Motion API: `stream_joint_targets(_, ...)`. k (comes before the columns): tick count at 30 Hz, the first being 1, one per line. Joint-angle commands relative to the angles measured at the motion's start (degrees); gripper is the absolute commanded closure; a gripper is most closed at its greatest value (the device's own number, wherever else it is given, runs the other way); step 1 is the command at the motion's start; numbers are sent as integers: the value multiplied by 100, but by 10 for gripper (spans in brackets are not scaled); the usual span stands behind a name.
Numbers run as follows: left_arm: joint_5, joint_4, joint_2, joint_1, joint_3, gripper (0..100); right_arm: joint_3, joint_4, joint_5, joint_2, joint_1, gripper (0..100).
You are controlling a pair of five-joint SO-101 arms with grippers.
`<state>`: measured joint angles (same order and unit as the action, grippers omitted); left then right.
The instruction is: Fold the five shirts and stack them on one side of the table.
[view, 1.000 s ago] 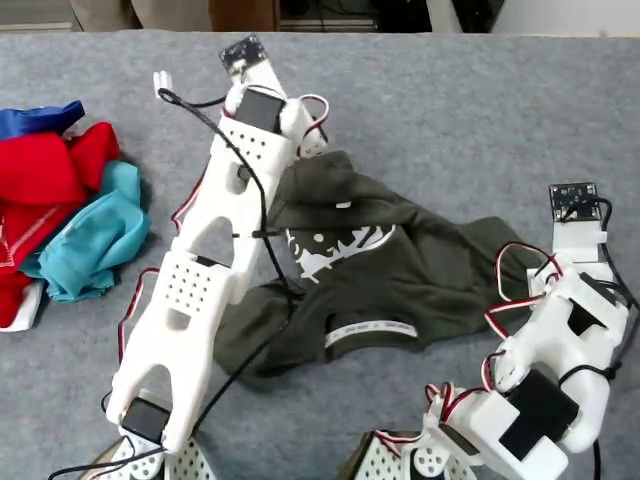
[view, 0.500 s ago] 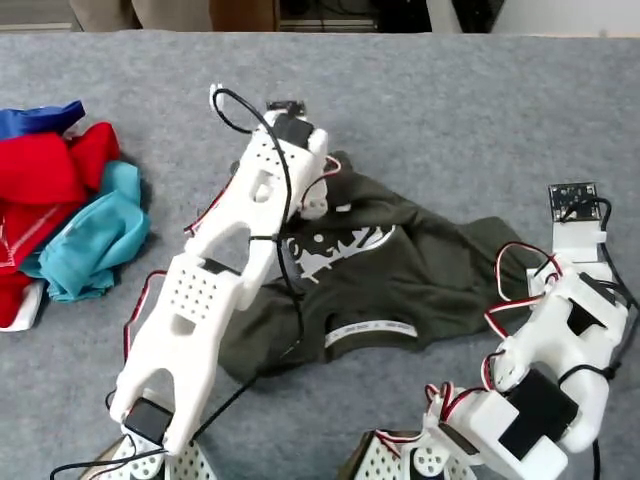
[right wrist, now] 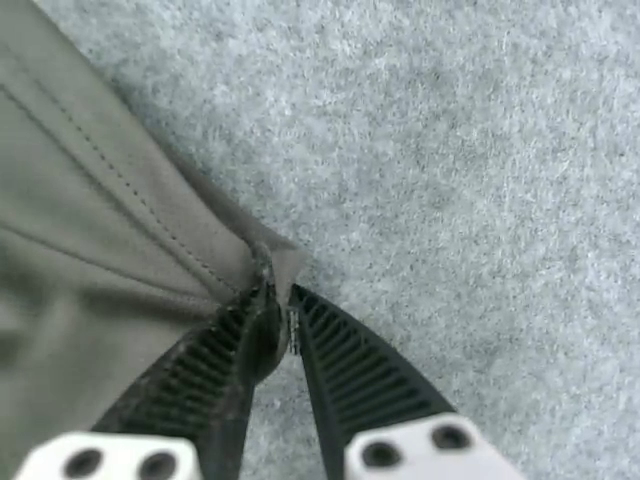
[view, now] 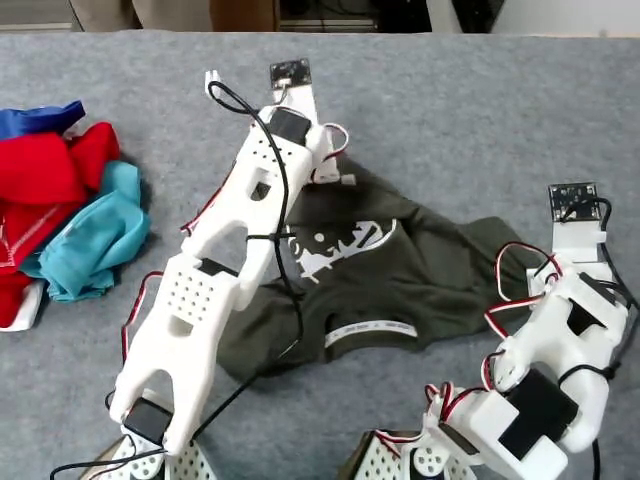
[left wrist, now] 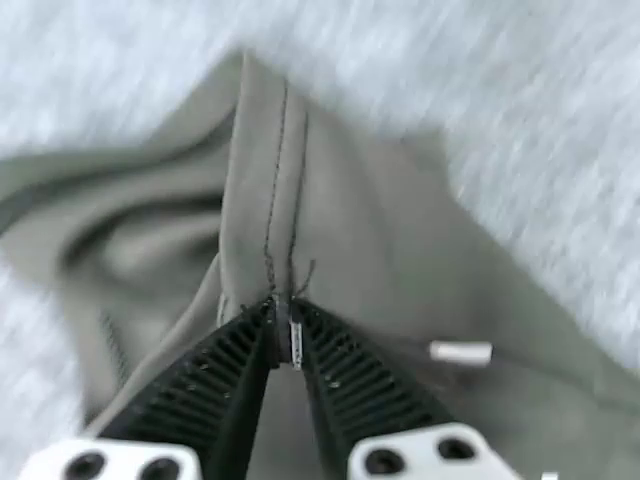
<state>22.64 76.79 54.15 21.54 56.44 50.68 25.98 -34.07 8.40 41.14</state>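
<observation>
Grey felt table; wooden furniture behind

One dark olive cotton shirt is counted at the centre. At nine o'clock, one crumpled red shirt, one crumpled teal shirt and one crumpled blue shirt are piled. Two white plastic arms are counted: left arm, right arm.

Grey felt-covered table, dark olive shirt spread mid-table, red, teal, blue shirts heaped at edge
</observation>
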Motion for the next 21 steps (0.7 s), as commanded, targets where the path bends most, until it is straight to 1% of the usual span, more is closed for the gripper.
stream_joint_targets(1, -26, -774, 251, -53, 88, 982, 13, -114, -26, 4, -119, 994)
stream_joint_targets(11, -18, -1002, 356, -193, 888, 982, 13, -114, -35, 4, -127, 994)
stream_joint_targets(15, -9, -1240, 356, -185, 879, 982, 13, -114, -35, 4, -127, 994)
stream_joint_targets(18, 343, -1327, 356, -237, 686, 964, 13, -114, -35, 4, -127, 994)
stream_joint_targets(21, 862, -1284, 356, -413, 589, 881, 13, -114, -35, 4, -127, 994)
